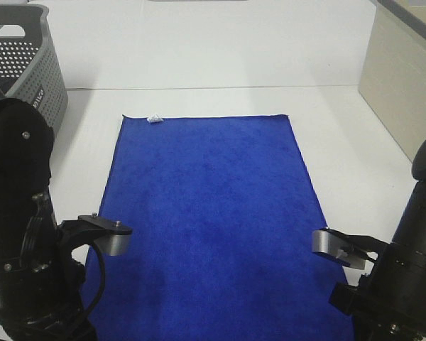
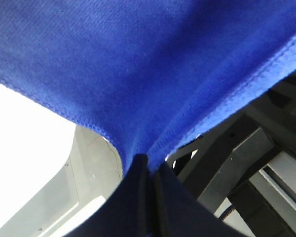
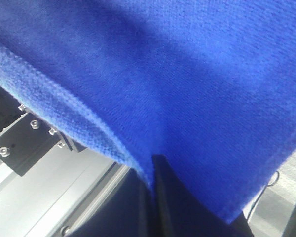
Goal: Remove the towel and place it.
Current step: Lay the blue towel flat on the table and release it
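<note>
The royal-blue towel (image 1: 209, 220) lies spread flat and lengthwise on the white table (image 1: 220, 67), with its small white tag (image 1: 155, 119) at the far left corner. In the left wrist view my left gripper (image 2: 149, 165) is shut on a pinched-up near corner of the towel (image 2: 153, 64). The right wrist view shows my right gripper (image 3: 152, 168) shut on the other near corner of the towel (image 3: 187, 74). In the exterior high view both arms stand at the towel's near end, and the fingertips are out of sight there.
A grey perforated basket (image 1: 28, 67) stands at the far left corner of the table. A beige box (image 1: 401, 78) sits at the far right. Under the lifted towel corners the wrist views show metal frame parts (image 2: 246, 163) below the table's front edge.
</note>
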Controlling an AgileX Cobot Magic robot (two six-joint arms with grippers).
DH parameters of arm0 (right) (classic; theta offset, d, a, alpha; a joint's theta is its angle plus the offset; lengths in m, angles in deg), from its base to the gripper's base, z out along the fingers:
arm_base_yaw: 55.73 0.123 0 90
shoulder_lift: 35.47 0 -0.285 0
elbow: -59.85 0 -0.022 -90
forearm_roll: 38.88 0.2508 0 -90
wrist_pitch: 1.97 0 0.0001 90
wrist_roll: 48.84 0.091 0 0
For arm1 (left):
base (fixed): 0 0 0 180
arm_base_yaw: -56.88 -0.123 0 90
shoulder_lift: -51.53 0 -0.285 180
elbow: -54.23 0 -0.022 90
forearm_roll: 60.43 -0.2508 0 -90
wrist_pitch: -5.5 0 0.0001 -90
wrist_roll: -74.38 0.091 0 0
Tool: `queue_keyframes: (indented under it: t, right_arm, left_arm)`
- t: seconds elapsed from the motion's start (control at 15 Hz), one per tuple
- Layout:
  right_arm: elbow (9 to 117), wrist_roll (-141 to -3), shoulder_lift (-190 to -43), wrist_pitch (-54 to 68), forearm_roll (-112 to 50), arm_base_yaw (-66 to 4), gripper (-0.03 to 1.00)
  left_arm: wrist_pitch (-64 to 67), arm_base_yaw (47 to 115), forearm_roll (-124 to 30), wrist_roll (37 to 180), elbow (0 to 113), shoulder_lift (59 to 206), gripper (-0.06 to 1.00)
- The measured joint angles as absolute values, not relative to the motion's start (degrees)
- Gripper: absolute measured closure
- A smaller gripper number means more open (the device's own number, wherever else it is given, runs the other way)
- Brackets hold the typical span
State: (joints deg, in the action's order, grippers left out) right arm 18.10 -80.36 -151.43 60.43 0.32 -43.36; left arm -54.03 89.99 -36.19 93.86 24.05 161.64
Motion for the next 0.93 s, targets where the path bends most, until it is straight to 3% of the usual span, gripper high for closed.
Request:
queue_keyframes:
  t: [0.27, 0.53, 0.93]
  right_arm:
    - [18.0, -82.1, -152.7, 60.3, 2.7, -43.1, 0.95]
    - [18.0, -81.9, -152.7, 57.6, 2.5, -37.6, 0.95]
    - [18.0, -81.6, -152.7, 56.6, 1.5, -37.3, 0.95]
  left_arm:
    - [-54.4, 90.0, -34.4, 96.1, 27.1, 164.6, 0.94]
    - [-54.8, 91.6, -34.1, 96.5, 28.5, 167.0, 0.94]
    - [-54.9, 93.4, -33.8, 96.5, 29.0, 167.0, 0.94]
